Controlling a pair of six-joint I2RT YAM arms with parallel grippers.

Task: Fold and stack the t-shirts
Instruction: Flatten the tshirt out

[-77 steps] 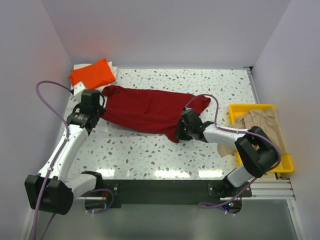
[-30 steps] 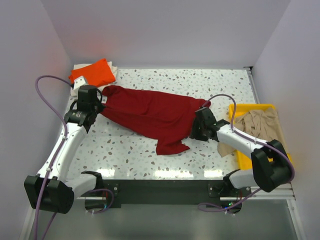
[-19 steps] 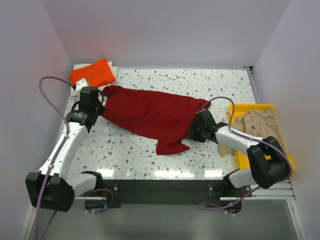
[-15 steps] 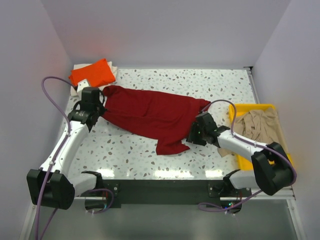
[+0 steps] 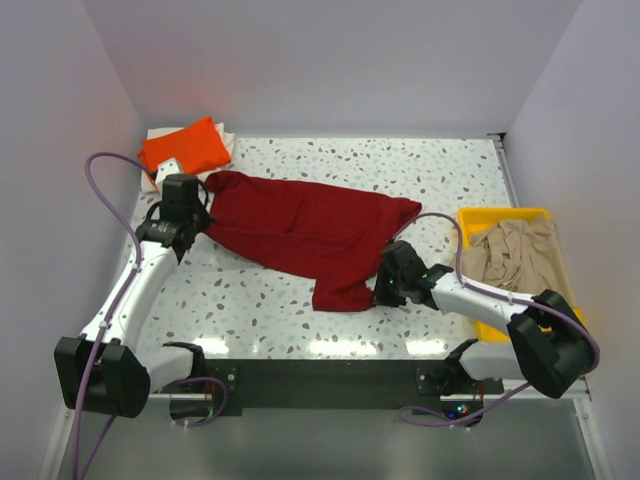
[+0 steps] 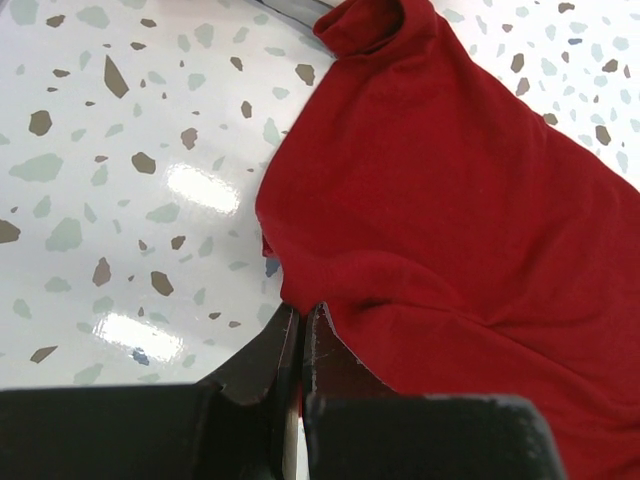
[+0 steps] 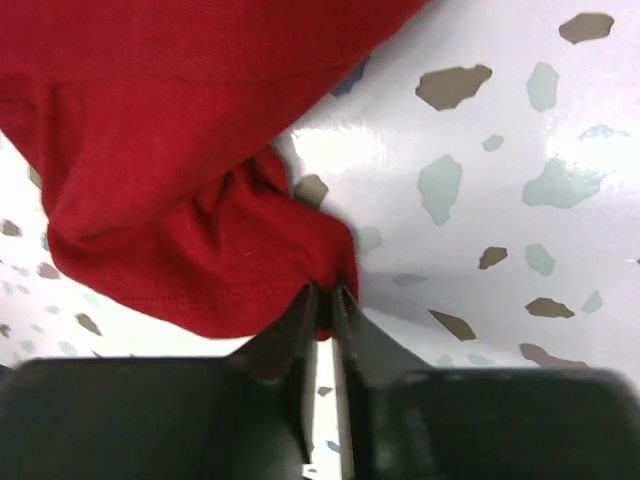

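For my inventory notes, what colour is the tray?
The tray is yellow; the top view shows it best.

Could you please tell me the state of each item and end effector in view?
dark red t-shirt: unfolded, stretched out
orange t-shirt: folded, atop whitish t-shirt
beige t-shirt: crumpled in yellow tray
left end effector: shut on the red shirt's edge
right end effector: shut on its other end

A speckled white table [image 5: 250, 300] sits between plain pale lilac walls [image 5: 330, 60].

Matt soft cloth dark red t-shirt [image 5: 300, 225], glossy speckled table [image 5: 440, 170], smooth yellow plastic tray [image 5: 500, 212]
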